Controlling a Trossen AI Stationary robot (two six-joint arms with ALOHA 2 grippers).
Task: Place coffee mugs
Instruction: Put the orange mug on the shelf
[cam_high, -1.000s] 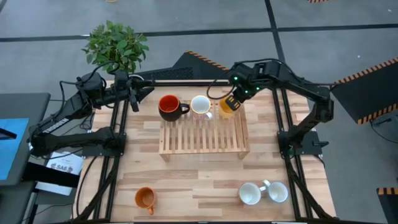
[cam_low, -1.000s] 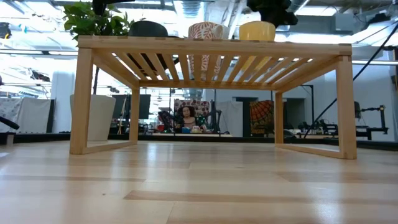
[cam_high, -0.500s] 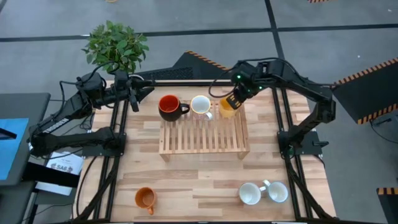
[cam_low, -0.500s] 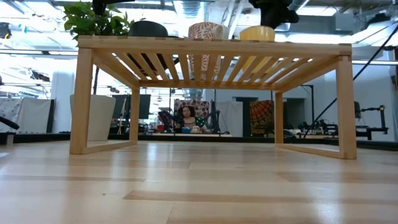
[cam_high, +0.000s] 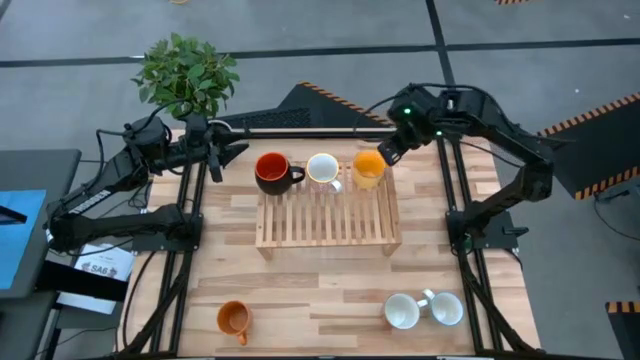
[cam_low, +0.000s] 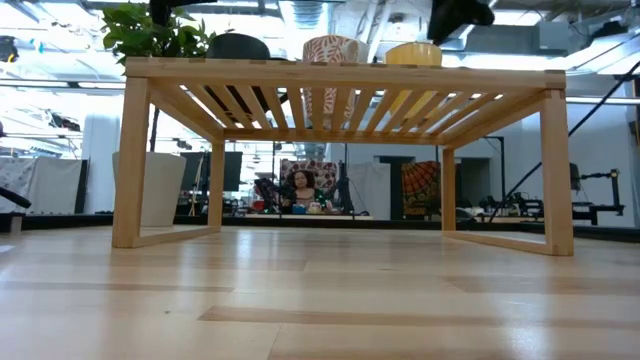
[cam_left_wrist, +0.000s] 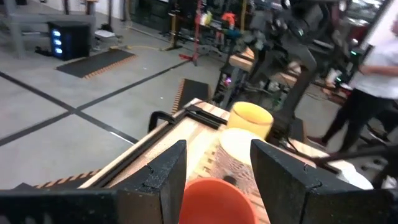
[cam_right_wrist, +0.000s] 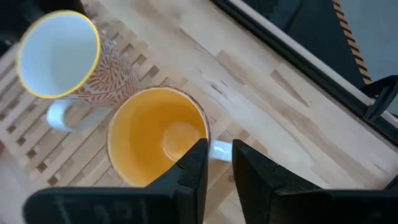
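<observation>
Mugs line the far edge of the slatted wooden rack at mid-table: a black mug with a red inside at its eleven o'clock corner, a patterned white mug at twelve, and a yellow-orange mug at one o'clock, all upright. The right gripper hangs just off the yellow-orange mug, toward its two o'clock; from its wrist camera the fingers stand a narrow gap apart, holding nothing, with that mug's pale handle showing between them. Over at ten o'clock of the table, beside the potted plant, the left gripper waits with its fingers partly open and empty. A darker orange mug sits near the seven o'clock corner, and two white mugs rest touching at five o'clock.
</observation>
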